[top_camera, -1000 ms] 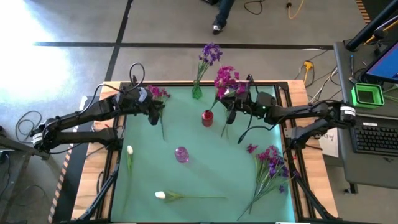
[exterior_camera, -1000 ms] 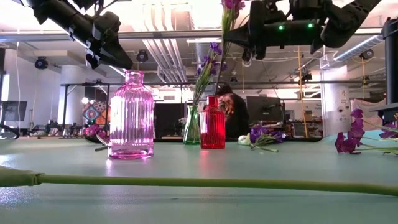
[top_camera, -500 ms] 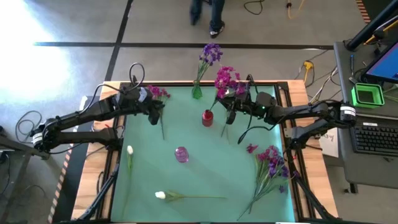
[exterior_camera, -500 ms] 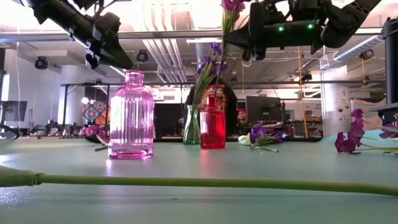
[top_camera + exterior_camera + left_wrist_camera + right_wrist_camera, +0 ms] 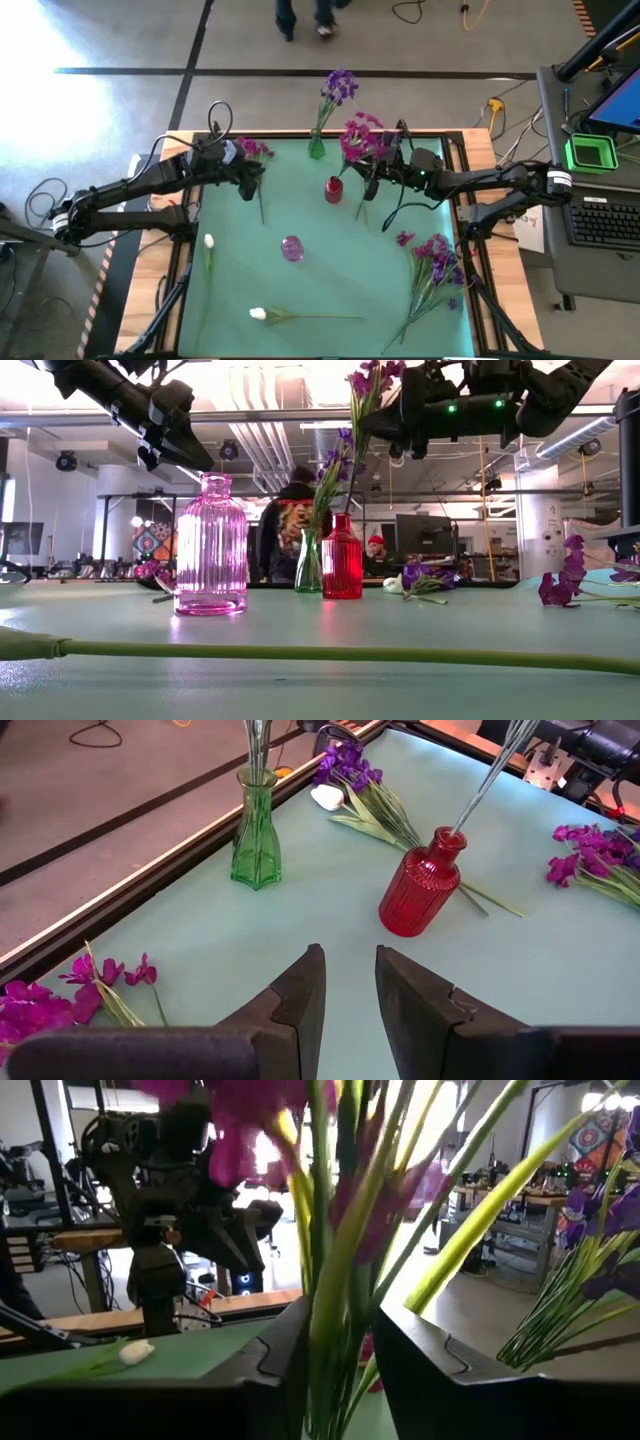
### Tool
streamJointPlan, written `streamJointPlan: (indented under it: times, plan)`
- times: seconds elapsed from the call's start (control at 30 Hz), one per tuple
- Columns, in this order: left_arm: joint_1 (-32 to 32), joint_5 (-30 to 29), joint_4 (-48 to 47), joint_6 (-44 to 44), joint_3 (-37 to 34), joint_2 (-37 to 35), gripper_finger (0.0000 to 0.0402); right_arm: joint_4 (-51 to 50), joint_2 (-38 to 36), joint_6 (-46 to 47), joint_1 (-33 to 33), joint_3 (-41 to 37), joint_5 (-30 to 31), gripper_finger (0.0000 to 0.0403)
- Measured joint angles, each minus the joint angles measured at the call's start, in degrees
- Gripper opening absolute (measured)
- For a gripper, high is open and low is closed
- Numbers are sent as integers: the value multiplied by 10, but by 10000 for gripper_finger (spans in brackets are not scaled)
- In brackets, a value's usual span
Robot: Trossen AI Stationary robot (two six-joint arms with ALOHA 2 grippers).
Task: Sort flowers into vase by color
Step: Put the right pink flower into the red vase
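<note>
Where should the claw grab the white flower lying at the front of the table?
Probably mid-stem, from straight above. The white flower lies flat, and its thin green stem stretches sideways with bare table around it. The bud looks soft, so leave it alone.

magenta flowers (image 5: pixel 362 134) upright, stems in red vase (image 5: pixel 333 189), just released by right gripper (image 5: pixel 371 172) | purple flowers (image 5: pixel 339 86) in green vase (image 5: pixel 316 148) | white buds (image 5: pixel 258 314) flat, near edge | purple bunch (image 5: pixel 436 262) flat, right
</note>
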Motion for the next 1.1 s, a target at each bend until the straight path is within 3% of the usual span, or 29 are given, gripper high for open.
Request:
streamJointPlan:
  times: [1.1]
  plan:
    - [0, -1, 0, 5, 0, 0, 79, -104, -26, 23, 0, 0, 21, 226]
